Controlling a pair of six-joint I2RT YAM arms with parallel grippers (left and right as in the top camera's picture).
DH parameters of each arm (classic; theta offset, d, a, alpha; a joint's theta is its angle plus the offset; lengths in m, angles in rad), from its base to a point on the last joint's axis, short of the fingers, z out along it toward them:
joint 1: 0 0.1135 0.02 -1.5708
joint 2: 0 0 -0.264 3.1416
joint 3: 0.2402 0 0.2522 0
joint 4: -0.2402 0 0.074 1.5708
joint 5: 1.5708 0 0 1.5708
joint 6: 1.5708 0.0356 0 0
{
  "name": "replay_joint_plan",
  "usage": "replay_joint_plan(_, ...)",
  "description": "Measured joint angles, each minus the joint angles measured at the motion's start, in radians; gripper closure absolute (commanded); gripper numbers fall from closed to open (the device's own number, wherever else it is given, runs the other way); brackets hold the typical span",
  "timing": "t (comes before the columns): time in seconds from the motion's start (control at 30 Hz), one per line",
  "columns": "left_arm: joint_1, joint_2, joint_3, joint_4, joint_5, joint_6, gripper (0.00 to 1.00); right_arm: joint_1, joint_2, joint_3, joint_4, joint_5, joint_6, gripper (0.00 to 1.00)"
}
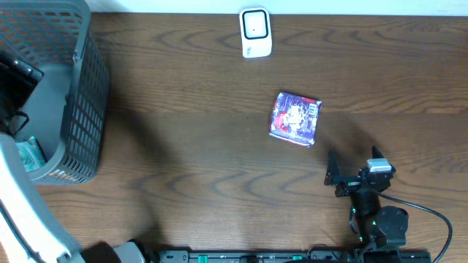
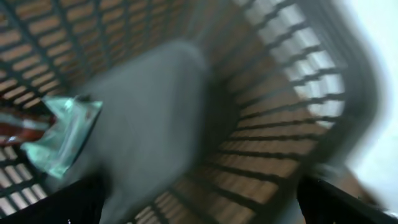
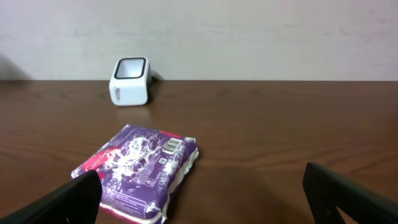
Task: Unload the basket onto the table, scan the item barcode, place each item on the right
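- Packet (image 3: 140, 171), purple and lying flat on the table (image 3: 280, 124), sits just ahead of the right gripper (image 3: 202, 174). It is nearer the finger at the left of the wrist view. The fingers stand wide apart and hold nothing.
- The step in hand looks like the reach and grasp. The gripper would do well to shift toward that left finger's side until the packet is centred between the fingers, then come down over its edges.
- A small white label (image 3: 172, 145) on the top face, at the corner far from the fingers, may be the barcode, though it is too small to be sure. The grip should leave it uncovered.
- The packet looks soft and low, so a shallow pinch could slip off.
- The scanner (image 3: 130, 81) stands well beyond the packet, ahead and left of the fingers, with its dark window facing upward. Nothing lies between them.
- The left gripper (image 2: 199, 190), fingers wide apart and empty, hangs over the basket (image 2: 280, 93). A teal packet (image 2: 62, 134) lies inside, ahead of the finger at the left of its view. This arm is well apart from the right arm's path.
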Motion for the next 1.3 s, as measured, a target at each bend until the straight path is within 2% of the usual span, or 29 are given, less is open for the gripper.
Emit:
replay_joint_plan(0.27, 0.058, 0.250, -0.013, -0.219, -0.129, -0.002, 0.02, 0.000, 0.000, 0.000, 0.000, 0.000, 0.000, 0.01)
replay_joint_plan(0.47, 0.072, 0.378, -0.013, -0.291, -0.200, -0.034, 0.02, 0.000, 0.000, 0.000, 0.000, 0.000, 0.000, 0.01)
replay_joint_plan(0.8, 0.072, 0.471, -0.043, -0.327, -0.258, -0.067, 0.02, 0.000, 0.000, 0.000, 0.000, 0.000, 0.000, 0.01)
replay_joint_plan(1.03, 0.070, 0.509, -0.098, -0.295, -0.256, -0.072, 0.01, 0.000, 0.000, 0.000, 0.000, 0.000, 0.000, 0.01)
replay_joint_plan(1.13, 0.069, 0.513, -0.119, -0.290, -0.257, -0.072, 0.10, 0.000, 0.000, 0.000, 0.000, 0.000, 0.000, 0.01)
replay_joint_plan(1.23, 0.070, 0.514, -0.134, -0.286, -0.257, -0.072, 0.26, 0.000, 0.000, 0.000, 0.000, 0.000, 0.000, 0.01)
replay_joint_plan(1.3, 0.071, 0.515, -0.144, -0.283, -0.257, -0.075, 0.43, 0.000, 0.000, 0.000, 0.000, 0.000, 0.000, 0.01)
